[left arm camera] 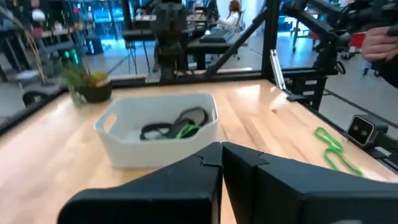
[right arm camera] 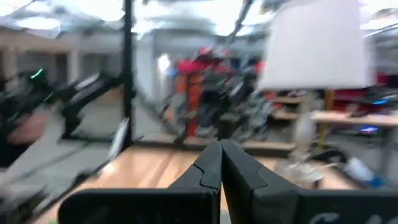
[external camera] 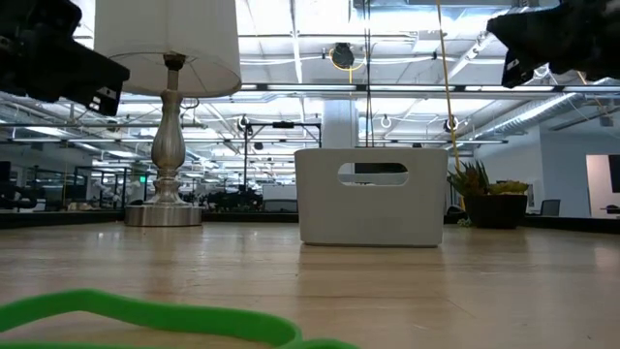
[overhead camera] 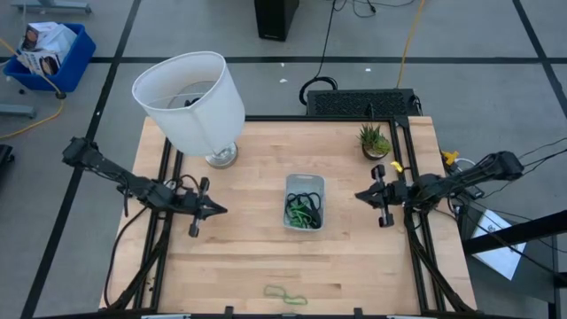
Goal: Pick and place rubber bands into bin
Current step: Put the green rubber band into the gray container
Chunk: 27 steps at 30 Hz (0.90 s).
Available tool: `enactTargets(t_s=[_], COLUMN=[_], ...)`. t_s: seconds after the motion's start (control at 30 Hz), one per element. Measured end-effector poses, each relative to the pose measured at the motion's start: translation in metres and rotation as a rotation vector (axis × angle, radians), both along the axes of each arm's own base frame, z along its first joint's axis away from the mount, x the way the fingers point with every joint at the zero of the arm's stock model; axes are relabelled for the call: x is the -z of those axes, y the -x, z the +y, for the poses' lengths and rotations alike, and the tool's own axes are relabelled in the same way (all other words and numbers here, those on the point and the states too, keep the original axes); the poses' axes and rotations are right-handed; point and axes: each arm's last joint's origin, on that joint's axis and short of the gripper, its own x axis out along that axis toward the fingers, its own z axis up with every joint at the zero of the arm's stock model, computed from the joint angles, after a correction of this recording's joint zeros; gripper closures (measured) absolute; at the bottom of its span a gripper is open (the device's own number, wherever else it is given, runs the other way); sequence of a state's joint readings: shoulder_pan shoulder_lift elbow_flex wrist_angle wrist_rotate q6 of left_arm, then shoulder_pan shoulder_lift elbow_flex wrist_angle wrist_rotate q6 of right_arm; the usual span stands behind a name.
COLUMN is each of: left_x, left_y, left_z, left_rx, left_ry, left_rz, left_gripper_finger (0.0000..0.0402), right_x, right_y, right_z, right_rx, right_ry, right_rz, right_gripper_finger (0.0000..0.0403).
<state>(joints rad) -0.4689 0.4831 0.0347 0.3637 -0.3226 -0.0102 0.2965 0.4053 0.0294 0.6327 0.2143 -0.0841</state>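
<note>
The bin [overhead camera: 305, 201] is a small pale tray at the table's middle, holding black and green rubber bands [overhead camera: 303, 211]; they also show in the left wrist view [left arm camera: 176, 129]. One green rubber band [overhead camera: 285, 294] lies flat on the table near the near edge; it also shows in the left wrist view [left arm camera: 334, 151] and the low view [external camera: 145, 315]. My left gripper [overhead camera: 221, 210] is shut and empty, left of the bin, above the table. My right gripper [overhead camera: 359, 196] is shut and empty, right of the bin, above the table.
A white-shaded lamp [overhead camera: 190, 102] stands at the far left of the table. A small potted plant [overhead camera: 375, 140] stands at the far right. A blue crate [overhead camera: 49, 55] sits on the floor beyond the table's far left corner.
</note>
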Motion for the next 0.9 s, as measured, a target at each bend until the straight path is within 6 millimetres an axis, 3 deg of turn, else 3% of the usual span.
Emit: enactTargets(t_s=[0.13, 0.3, 0.57, 0.73, 0.9], left_x=[0.007, 0.011, 0.012, 0.014, 0.016], left_y=[0.001, 0.001, 0.002, 0.002, 0.002], left_z=[0.000, 0.001, 0.001, 0.001, 0.001], left_rx=[-0.005, -0.002, 0.009, 0.009, 0.009], left_ry=[0.029, -0.001, -0.081, -0.087, -0.091], left_rz=[0.059, 0.095, 0.089, 0.104, 0.126], left_gripper_finger=[0.0381, 0.0379, 0.0378, 0.0378, 0.0378], right_x=[0.013, -0.005, -0.030, -0.031, -0.018], right_y=[-0.009, -0.037, -0.109, -0.156, -0.199], right_z=[0.010, 0.029, 0.080, 0.112, 0.140], right_rx=[-0.078, -0.070, -0.132, -0.151, -0.164], right_ry=[0.040, 0.064, 0.130, 0.161, 0.210], right_rz=[0.134, 0.218, 0.315, 0.349, 0.445], right_gripper_finger=[0.0403, 0.0398, 0.0322, 0.0262, 0.0220])
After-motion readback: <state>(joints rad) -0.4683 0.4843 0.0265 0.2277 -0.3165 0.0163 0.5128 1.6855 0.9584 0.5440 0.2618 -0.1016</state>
